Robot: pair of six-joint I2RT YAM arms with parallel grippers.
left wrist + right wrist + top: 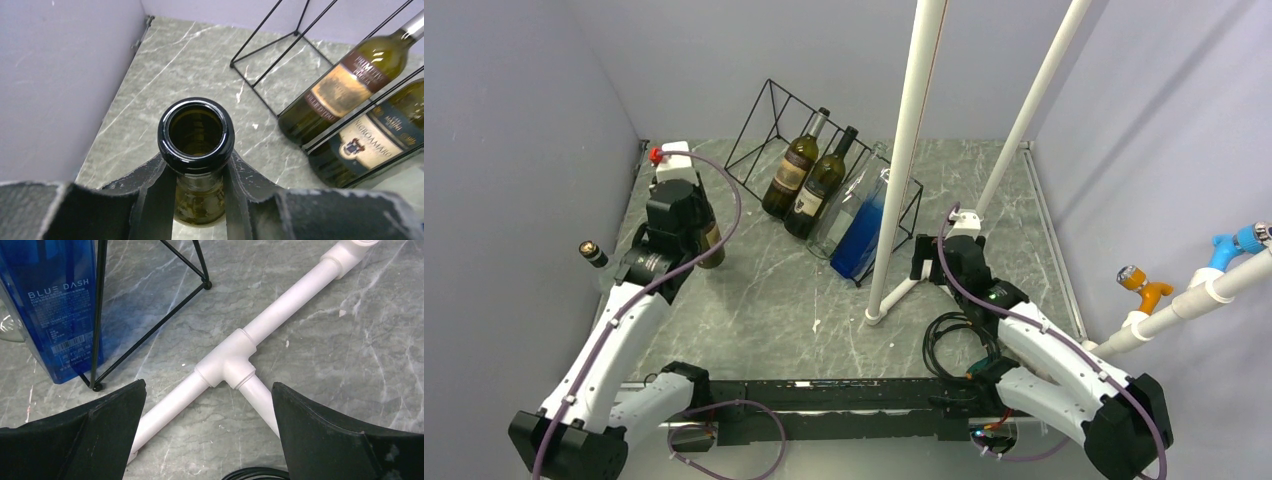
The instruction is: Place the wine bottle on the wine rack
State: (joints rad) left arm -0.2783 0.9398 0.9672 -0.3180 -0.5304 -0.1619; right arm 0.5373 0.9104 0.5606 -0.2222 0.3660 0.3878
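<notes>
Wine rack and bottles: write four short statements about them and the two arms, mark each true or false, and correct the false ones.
1. The left jaws are shut on the neck of an open wine bottle. True.
2. That bottle lies in the wine rack. False: it is upright, outside the rack.
3. Two dark bottles lie in the rack. True.
4. The right jaws hold the blue bottle. False: they are open and empty over a white pipe; the blue bottle sits in the rack.

Left gripper (687, 216) on top of upright wine bottle (712, 248), left of wine rack (770, 100). Rack holds two dark bottles (796, 166) and blue bottle (861, 236). Right gripper (927, 258) beside white pipe (906, 170).
</notes>
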